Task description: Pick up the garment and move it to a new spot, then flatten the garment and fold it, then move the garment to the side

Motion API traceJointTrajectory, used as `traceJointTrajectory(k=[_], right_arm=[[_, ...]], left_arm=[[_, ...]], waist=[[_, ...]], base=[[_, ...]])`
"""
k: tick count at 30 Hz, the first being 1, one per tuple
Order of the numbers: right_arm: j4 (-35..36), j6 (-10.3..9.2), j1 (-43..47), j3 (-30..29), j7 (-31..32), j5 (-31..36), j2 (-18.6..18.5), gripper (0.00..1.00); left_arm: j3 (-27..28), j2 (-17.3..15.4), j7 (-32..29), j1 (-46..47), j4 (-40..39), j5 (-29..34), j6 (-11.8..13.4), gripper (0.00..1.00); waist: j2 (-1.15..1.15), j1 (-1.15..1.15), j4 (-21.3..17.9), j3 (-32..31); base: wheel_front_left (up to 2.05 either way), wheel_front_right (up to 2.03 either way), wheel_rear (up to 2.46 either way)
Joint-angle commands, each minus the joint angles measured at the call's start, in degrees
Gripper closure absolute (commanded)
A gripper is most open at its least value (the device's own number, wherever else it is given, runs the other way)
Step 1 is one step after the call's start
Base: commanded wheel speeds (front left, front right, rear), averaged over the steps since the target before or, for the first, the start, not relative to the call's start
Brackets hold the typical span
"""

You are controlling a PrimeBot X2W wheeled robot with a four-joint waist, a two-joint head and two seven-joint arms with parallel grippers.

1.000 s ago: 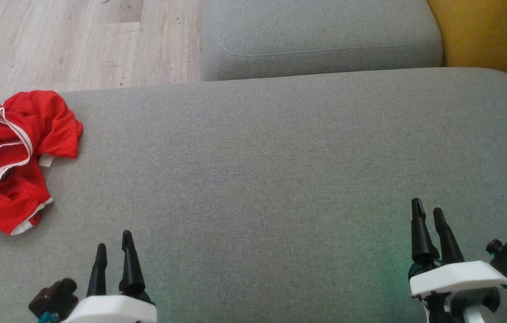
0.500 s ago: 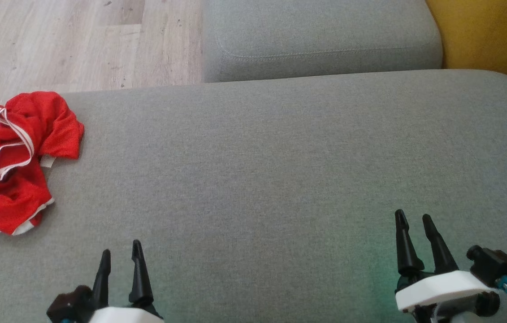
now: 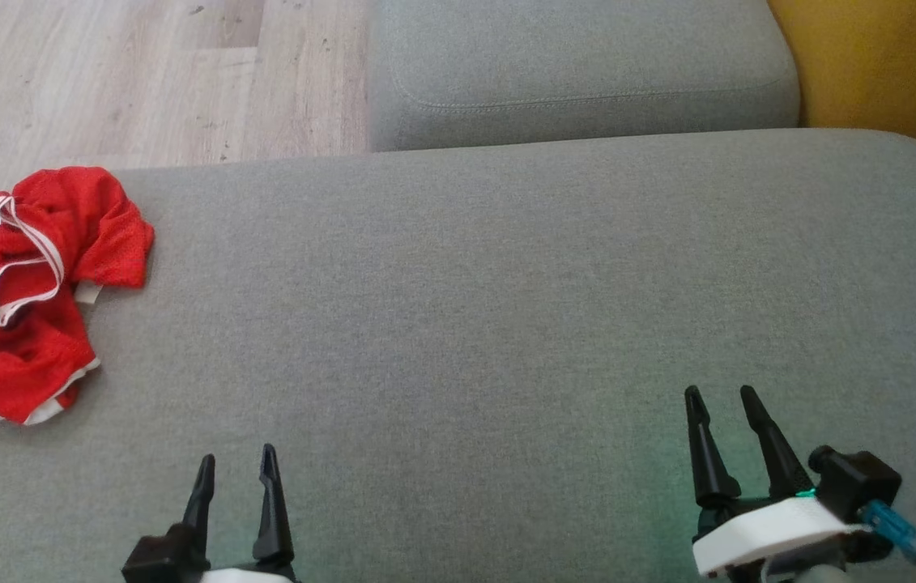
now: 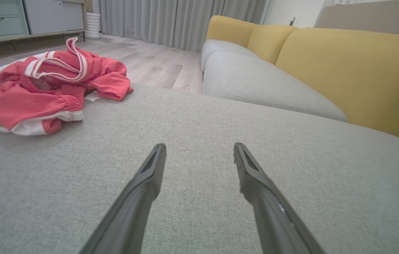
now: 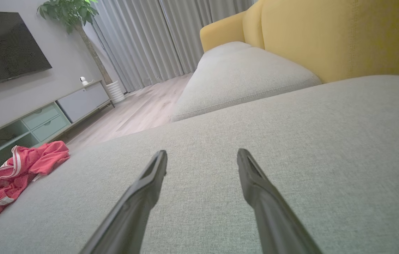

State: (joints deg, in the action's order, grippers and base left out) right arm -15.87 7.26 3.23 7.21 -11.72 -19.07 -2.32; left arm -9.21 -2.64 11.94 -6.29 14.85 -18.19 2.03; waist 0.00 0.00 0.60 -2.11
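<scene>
Left gripper point(image 3: 236, 453) and right gripper point(image 3: 718, 390) gape empty, well apart from crumpled garment point(image 3: 20, 340).

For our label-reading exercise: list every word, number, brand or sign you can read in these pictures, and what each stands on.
No text can be read anywhere.
Small white tag on the red mesh garment: too small to read.
Television: dark screen, no legible brand.

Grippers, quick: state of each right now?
Left gripper: open, holding nothing.
Right gripper: open, holding nothing.
</scene>
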Motion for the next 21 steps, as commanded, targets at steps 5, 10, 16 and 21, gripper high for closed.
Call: traceJointTrajectory(k=[5, 10, 16, 21], right_arm=[[1.07, 0.22, -1.15, 2.19, -1.79, 4.73, -0.52, 0.00], [0.39, 0.23, -1.02, 2.94, -2.64, 8.08, -0.54, 0.00], [-0.47, 0.23, -1.13, 3.56, -3.28, 10.63, -0.55, 0.00], [-0.83, 0.23, -1.21, 3.64, -3.28, 10.59, -0.55, 0.00]], left_arm=[[1.02, -0.22, 1.58, 0.99, -1.22, 4.22, 0.80, 0.00], [0.97, -0.23, 2.42, 0.63, -0.71, 6.94, 1.28, 0.00], [1.22, -0.23, 3.06, 0.37, 0.17, 8.55, 1.58, 0.00], [1.70, -0.23, 3.06, 0.52, 0.87, 8.11, 1.41, 0.00]], waist=[[0.00, 0.00, 0.04, -0.16], [0.00, 0.00, 0.06, -0.26], [0.00, 0.00, 0.05, -0.29], [0.00, 0.00, -0.01, -0.30]], base=[[0.00, 0.00, 0.00], [0.00, 0.00, 0.00], [0.00, 0.00, 0.00], [0.00, 0.00, 0.00]])
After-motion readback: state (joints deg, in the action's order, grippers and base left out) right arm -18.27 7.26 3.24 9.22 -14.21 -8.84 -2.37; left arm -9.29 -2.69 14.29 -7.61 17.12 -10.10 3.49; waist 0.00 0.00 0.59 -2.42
